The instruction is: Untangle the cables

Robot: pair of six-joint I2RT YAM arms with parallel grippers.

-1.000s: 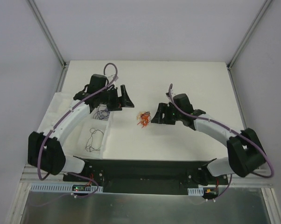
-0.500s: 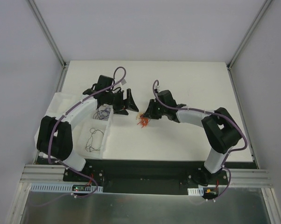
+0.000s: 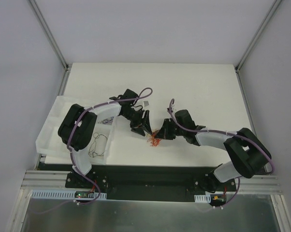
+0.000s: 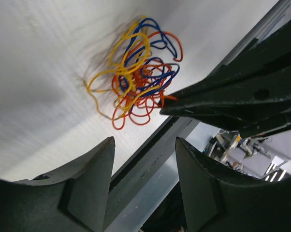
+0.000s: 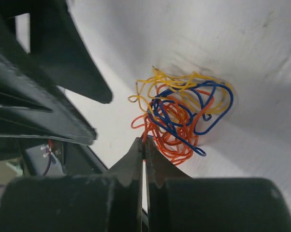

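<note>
Holding my two grippers close together over the table (image 3: 198,92), I am hanging them right by the cables (image 4: 136,82). The cables are lying in a small messy knot on the white top, near the front edge and about in the middle between my arms. Orange, red, yellow and blue loops are all curling through each other.

My right gripper (image 3: 161,133) is sitting just right of the knot. The right fingers (image 5: 136,159) are pressing tight together, with no gap showing. Their tips are touching the near edge of the knot, where some orange loops are lying. I cannot tell if a wire is caught between them.

My left gripper (image 3: 143,128) is hanging just left of the knot and a bit farther back. The left fingers (image 4: 90,179) are standing apart, and nothing is sitting between them. They are staying clear of the cables. From my left wrist, the knot is lying past my fingertips, and the pointed right fingers are poking in from the side.

A white tray (image 3: 49,137) is sitting on the left side of the table. It has three boxes. The near wire (image 3: 98,143), thin and dark, is lying loose in the near box. The far wire (image 3: 106,119), dark too, is curling in the far box. My left arm is bending over the tray.
</note>
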